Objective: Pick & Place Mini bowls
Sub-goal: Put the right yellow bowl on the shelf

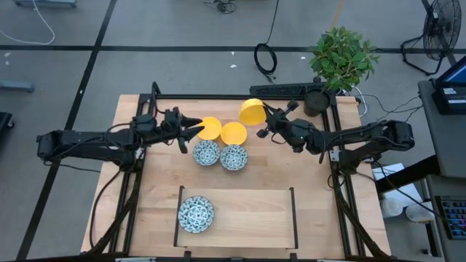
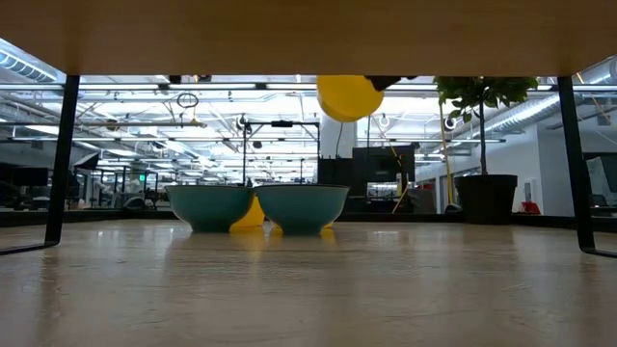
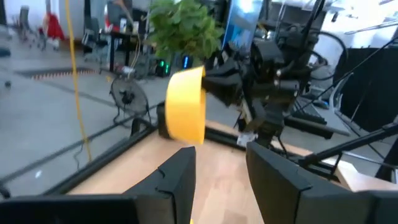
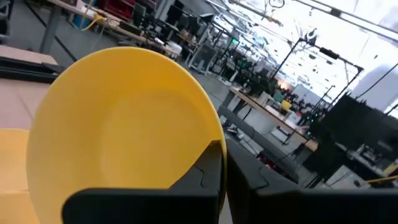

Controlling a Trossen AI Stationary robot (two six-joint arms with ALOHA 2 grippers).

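Plain bright yellow mini bowl point(image 1: 252, 111) is airborne, top centre of frame, tipped on edge, pinched at the rim by the right hand point(image 1: 266, 118). Left hand point(image 1: 194, 127), fingers spread and empty, hovers beside two yellow bowls point(image 1: 222, 131) on the wooden worktop point(image 1: 320, 218).

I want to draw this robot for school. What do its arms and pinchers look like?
Draw two long, thin arms, all black, made of jointed pieces with black cables running along them. Each ends in a two-finger pincher: the left gripper and the right gripper. Up close, the left gripper's fingers are flat, chunky black slabs with squared, angled tips. White stickers show near the arms' bases.
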